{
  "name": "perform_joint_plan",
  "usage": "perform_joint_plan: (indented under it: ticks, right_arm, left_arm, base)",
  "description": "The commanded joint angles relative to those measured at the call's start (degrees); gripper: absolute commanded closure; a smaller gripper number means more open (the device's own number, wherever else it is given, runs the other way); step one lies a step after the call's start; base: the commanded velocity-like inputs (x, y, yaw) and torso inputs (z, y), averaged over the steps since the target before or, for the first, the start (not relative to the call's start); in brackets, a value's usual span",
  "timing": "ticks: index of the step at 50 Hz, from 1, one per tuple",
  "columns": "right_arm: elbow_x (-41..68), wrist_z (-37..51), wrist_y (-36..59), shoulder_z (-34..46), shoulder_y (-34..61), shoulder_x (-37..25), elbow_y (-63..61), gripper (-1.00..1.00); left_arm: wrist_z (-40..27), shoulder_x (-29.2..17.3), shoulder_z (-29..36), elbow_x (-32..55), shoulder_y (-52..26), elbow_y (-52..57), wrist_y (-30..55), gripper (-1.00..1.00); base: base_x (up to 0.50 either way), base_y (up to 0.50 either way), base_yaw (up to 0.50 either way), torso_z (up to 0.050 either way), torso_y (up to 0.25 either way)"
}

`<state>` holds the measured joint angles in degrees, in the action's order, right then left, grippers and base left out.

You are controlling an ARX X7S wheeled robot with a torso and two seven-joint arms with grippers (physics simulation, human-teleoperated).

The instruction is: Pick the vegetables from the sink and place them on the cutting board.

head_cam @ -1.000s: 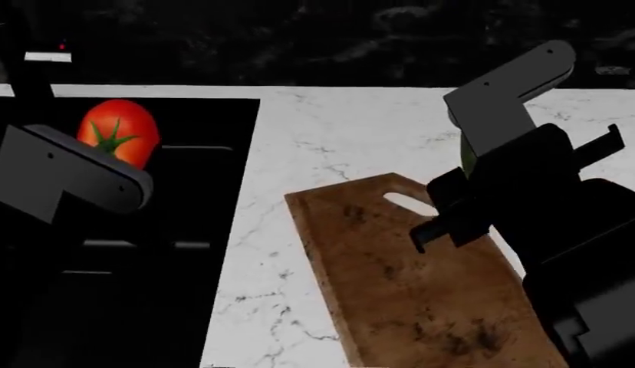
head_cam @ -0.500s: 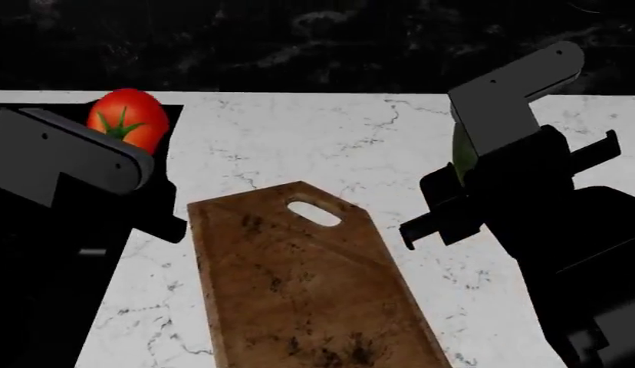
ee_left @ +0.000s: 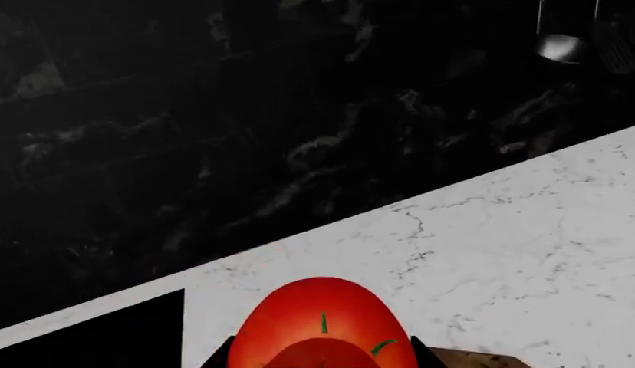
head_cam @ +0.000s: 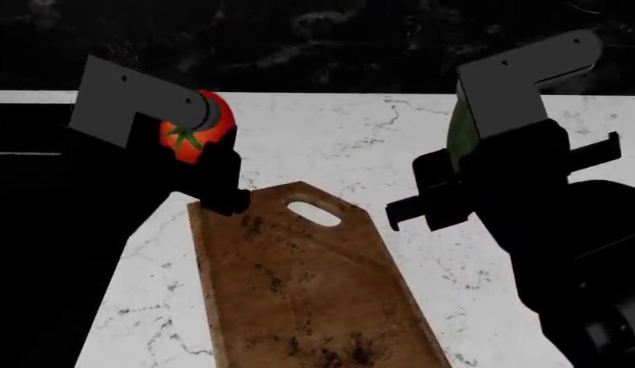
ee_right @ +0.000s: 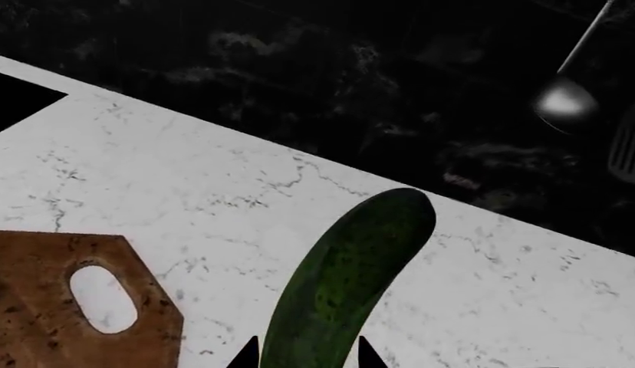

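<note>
I have both vegetables lifted clear of the sink (head_cam: 31, 130) — the left gripper (head_cam: 200, 153) clamps the tomato (head_cam: 195, 126) above the cutting board (head_cam: 297, 284) at its handle end, the right gripper (ee_right: 305, 354) pinches the cucumber (ee_right: 348, 276) above the marble beside it, ready to set down.

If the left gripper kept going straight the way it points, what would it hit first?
Probably the white marble counter, then the dark wall behind it. The left gripper holds the tomato, which would touch first; depth is unclear.
</note>
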<state>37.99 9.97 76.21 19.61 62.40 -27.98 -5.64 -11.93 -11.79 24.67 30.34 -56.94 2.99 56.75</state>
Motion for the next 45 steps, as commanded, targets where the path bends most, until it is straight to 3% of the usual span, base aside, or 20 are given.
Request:
perform_joint_plan:
  ticks: [1,14,45]
  right_arm:
    - [-0.1,1.6,0.0,-3.2,-0.2,0.9,-0.6,1.00]
    - [0.6,1.9,-1.0,-4.6,-1.9,0.6,-1.1,1.00]
    - [1.2,1.9,-2.8,-5.0,-3.0,0.9,0.2,1.00]
  left_arm:
    - [-1.0,5.9,-0.8,2.9,-3.8,-9.3,2.1,1.00]
    - [-2.4,7.9,1.2,2.2,-3.1,-14.7,0.9,1.00]
    - [-2.1,6.1,6.2,2.0,2.2,-17.1,-1.4,1.00]
  base:
    - [0.00,0.00,0.00,0.000,0.010]
    - [0.00,0.00,0.00,0.000,0.000]
    - [0.00,0.00,0.00,0.000,0.001]
